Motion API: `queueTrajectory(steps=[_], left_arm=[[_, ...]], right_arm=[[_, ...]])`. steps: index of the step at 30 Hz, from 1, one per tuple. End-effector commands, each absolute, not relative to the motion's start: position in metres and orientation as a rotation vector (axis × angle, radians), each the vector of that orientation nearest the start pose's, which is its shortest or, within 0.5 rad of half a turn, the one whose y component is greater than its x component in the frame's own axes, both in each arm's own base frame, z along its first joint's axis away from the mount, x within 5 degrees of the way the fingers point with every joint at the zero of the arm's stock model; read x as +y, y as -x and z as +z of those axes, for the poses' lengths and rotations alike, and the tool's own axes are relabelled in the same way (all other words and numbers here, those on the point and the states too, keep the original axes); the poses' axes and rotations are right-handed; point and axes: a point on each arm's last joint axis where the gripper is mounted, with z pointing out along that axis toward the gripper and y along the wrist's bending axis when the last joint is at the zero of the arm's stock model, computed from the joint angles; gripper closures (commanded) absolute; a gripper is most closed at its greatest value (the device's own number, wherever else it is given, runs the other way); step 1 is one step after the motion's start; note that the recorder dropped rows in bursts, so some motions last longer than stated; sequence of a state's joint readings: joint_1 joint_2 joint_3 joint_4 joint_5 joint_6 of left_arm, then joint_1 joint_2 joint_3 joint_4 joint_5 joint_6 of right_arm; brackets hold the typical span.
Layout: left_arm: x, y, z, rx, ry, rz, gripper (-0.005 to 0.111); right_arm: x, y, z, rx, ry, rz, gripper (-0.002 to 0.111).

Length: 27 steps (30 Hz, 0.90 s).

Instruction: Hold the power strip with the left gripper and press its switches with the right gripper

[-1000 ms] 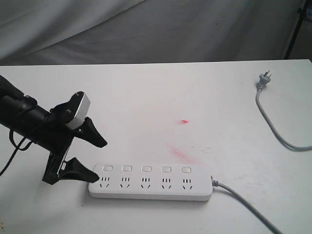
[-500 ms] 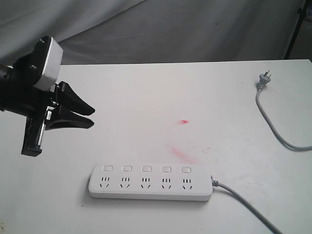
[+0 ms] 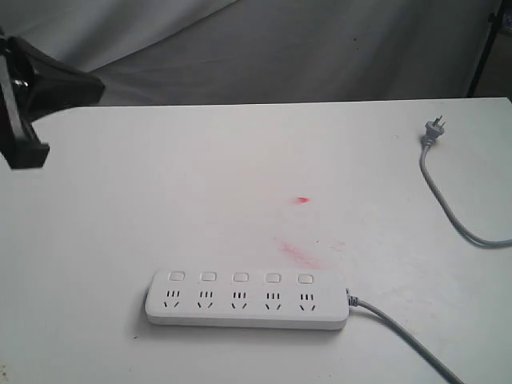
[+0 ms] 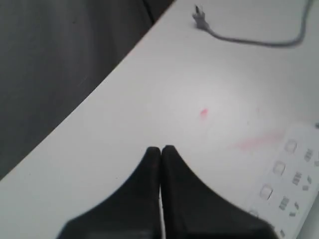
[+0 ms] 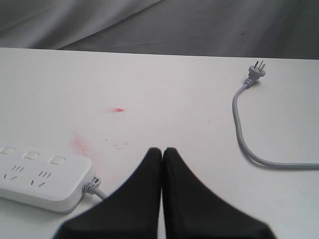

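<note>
The white power strip (image 3: 248,302) lies flat near the table's front edge, with nothing touching it. Its row of several square switches (image 3: 240,277) runs along the far side, one above each socket. My left gripper (image 3: 98,84) hangs high at the far left, well away from the strip, shut and empty. In the left wrist view its fingertips (image 4: 160,148) meet above bare table, with the power strip (image 4: 291,174) off to one side. My right gripper (image 5: 162,149) is shut and empty, above the table beside the cable end of the power strip (image 5: 40,174). It is out of the exterior view.
The strip's grey cable (image 3: 400,340) runs off the front right. A second stretch of the cable (image 3: 448,204) ends in a plug (image 3: 432,132) at the back right. Pink smears (image 3: 300,252) mark the white table (image 3: 200,176). Grey cloth hangs behind.
My left gripper has left the strip's left end, risen up and back to the far left, and gone from wide open to shut with nothing in it. The strip has stayed put.
</note>
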State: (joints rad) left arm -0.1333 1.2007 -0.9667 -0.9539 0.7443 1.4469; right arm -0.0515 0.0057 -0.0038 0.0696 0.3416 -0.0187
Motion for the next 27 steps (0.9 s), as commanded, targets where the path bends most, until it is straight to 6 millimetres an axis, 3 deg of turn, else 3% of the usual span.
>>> queueTrajectory(steps=[1, 3, 7, 15, 27], left_arm=[[-0.077, -0.226, 0.364, 1.941, -0.561, -0.548, 0.106], [-0.075, -0.214, 0.376, 1.965, -0.343, -0.680, 0.106], [-0.072, -0.195, 0.391, 1.957, -0.106, -0.845, 0.106], [-0.070, -0.177, 0.404, 1.893, -0.118, -0.844, 0.106], [-0.053, -0.190, 0.417, 1.712, 0.028, -0.669, 0.106]], right_arm=[[-0.001, -0.054, 0.182, 1.823, -0.079, 0.010, 0.108], [-0.001, -0.054, 0.182, 1.823, -0.079, 0.010, 0.108], [-0.001, -0.054, 0.182, 1.823, -0.079, 0.010, 0.108], [-0.001, -0.054, 0.182, 1.823, -0.079, 0.010, 0.108], [-0.001, -0.054, 0.182, 1.823, -0.079, 0.010, 0.108]])
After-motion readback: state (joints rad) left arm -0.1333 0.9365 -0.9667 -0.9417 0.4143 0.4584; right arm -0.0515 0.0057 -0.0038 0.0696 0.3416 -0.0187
